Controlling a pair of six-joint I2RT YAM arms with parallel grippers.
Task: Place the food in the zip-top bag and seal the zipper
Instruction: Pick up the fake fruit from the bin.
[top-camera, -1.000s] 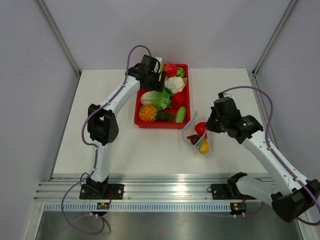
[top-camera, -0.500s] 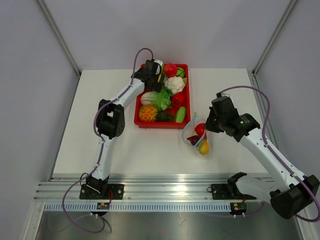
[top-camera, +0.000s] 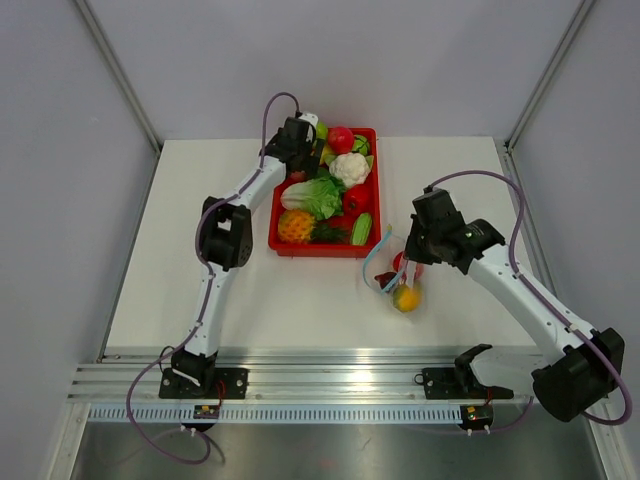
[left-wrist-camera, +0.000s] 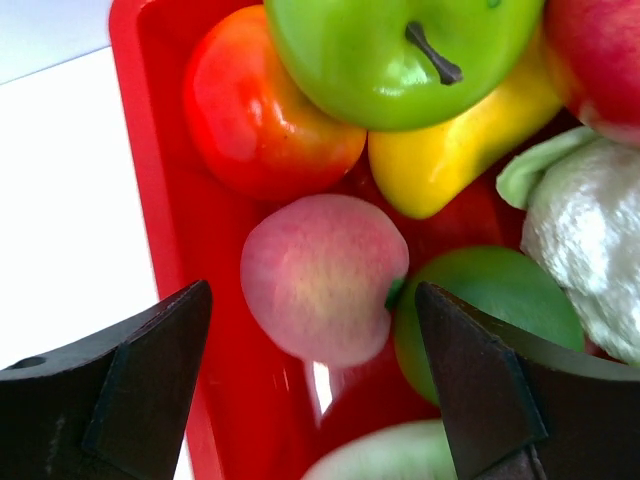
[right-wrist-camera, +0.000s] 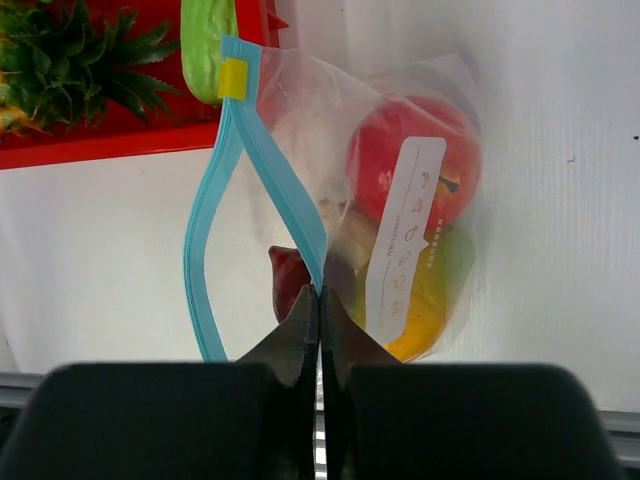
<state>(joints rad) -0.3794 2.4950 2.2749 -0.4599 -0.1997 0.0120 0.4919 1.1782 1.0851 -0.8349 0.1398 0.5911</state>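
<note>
On the white worktop, the red rectangular plastic tray is packed tight, so the left gripper, jaws spread astride a pale pink toy peach, may snag the tray wall or lose the fruit. Right of the tray, the crinkly clear zip-top bag gapes, the right gripper pinching one lip of its light blue zipper strip between pressed jaws; that thin hold could slip.
</note>
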